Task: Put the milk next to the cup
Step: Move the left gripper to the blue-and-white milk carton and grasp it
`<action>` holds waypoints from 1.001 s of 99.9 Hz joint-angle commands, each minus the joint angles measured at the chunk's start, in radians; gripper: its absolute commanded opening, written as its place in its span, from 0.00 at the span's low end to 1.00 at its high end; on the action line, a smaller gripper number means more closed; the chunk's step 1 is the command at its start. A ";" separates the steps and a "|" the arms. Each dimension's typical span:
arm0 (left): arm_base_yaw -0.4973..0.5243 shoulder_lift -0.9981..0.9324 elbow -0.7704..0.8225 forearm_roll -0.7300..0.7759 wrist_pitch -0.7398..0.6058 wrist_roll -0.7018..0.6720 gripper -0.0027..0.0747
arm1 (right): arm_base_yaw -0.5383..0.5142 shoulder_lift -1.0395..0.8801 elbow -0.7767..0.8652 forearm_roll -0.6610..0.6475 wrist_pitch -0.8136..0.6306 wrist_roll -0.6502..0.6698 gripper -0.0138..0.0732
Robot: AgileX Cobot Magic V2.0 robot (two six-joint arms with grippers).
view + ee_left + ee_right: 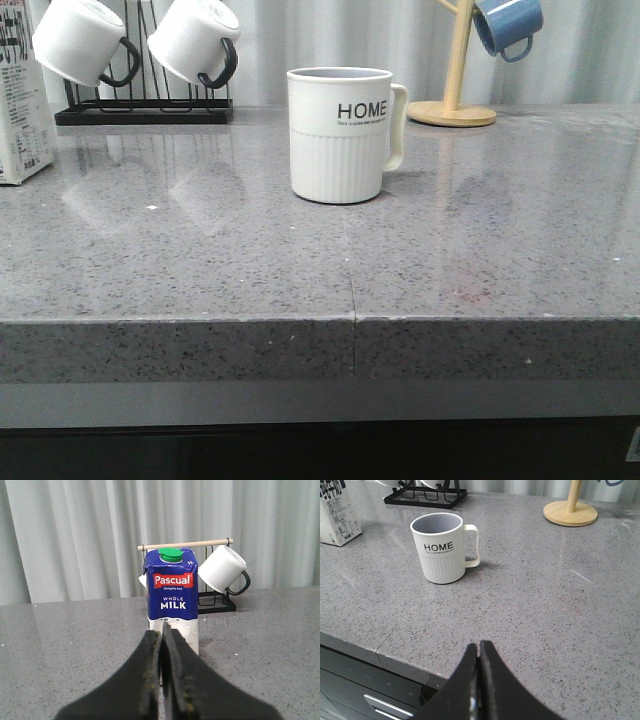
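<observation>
Nothing looks done yet; the milk [20, 95] stands at the far left edge of the front view, well apart from the cup [341, 133] at centre; the left gripper [162, 650] and right gripper [478, 662] are both clenched, empty; grasp, carry and placement remain.

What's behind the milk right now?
Behind the milk stands a black rack with a wooden bar, a white mug hanging on it, then curtain. The carton covers the rack's other half; only a white sliver shows past its edge.
</observation>
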 commanded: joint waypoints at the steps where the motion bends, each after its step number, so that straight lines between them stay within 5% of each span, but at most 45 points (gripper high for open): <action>1: 0.000 0.104 -0.090 0.001 -0.064 -0.002 0.07 | 0.001 0.009 -0.025 0.004 -0.075 -0.002 0.07; 12: 0.000 0.213 -0.152 -0.002 -0.041 -0.002 0.34 | 0.001 0.009 -0.025 0.004 -0.075 -0.002 0.07; 24: 0.000 0.334 -0.195 -0.004 -0.068 -0.002 0.79 | 0.001 0.009 -0.025 0.004 -0.075 -0.002 0.07; 31: 0.000 0.396 -0.223 -0.015 -0.067 -0.002 0.92 | 0.001 0.009 -0.025 0.004 -0.075 -0.002 0.07; 100: -0.079 0.808 -0.330 -0.059 -0.318 -0.002 0.84 | 0.001 0.009 -0.025 0.004 -0.075 -0.002 0.07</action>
